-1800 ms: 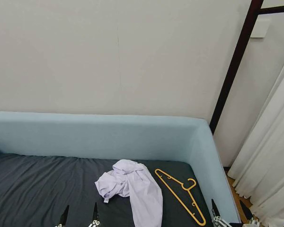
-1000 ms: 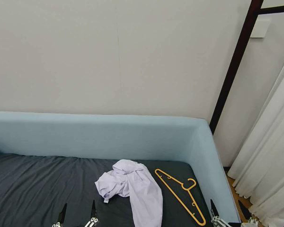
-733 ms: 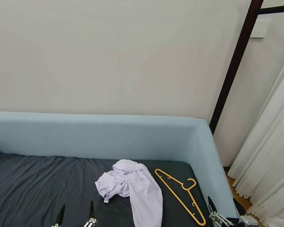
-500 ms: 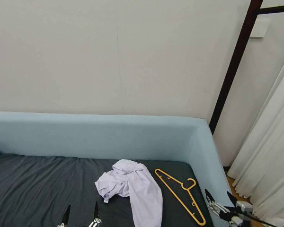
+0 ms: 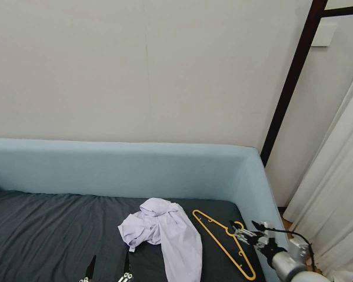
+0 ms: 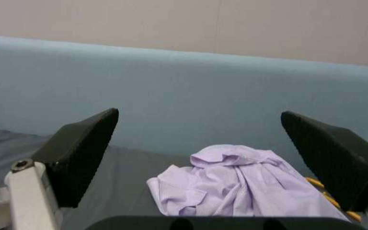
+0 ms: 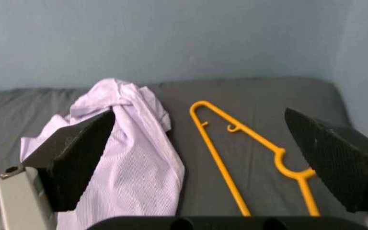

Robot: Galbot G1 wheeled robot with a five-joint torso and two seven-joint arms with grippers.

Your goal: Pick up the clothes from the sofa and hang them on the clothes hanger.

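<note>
A crumpled lilac shirt (image 5: 163, 232) lies on the dark sofa seat (image 5: 47, 229), also seen as the shirt (image 6: 241, 184) and the shirt (image 7: 120, 148). Beside it to the right lies an orange hanger (image 5: 223, 239), the same hanger (image 7: 248, 143) with its hook toward the sofa's right arm. My left gripper (image 5: 109, 269) hovers open at the front edge, short of the shirt. My right gripper (image 5: 247, 230) is open, at the right, just by the hanger's hook. Wide-spread fingers (image 6: 82, 153) and fingers (image 7: 75, 158) frame each wrist view.
The sofa has a light blue backrest (image 5: 117, 167) and right armrest (image 5: 262, 205). A dark upright post (image 5: 288, 82) stands behind the right corner. White curtains (image 5: 335, 200) hang at the far right. The seat's left half is bare.
My right gripper has lowered and swung inward from the bottom right corner to beside the hanger's hook. The left gripper has shifted slightly right. Shirt and hanger have not moved.
</note>
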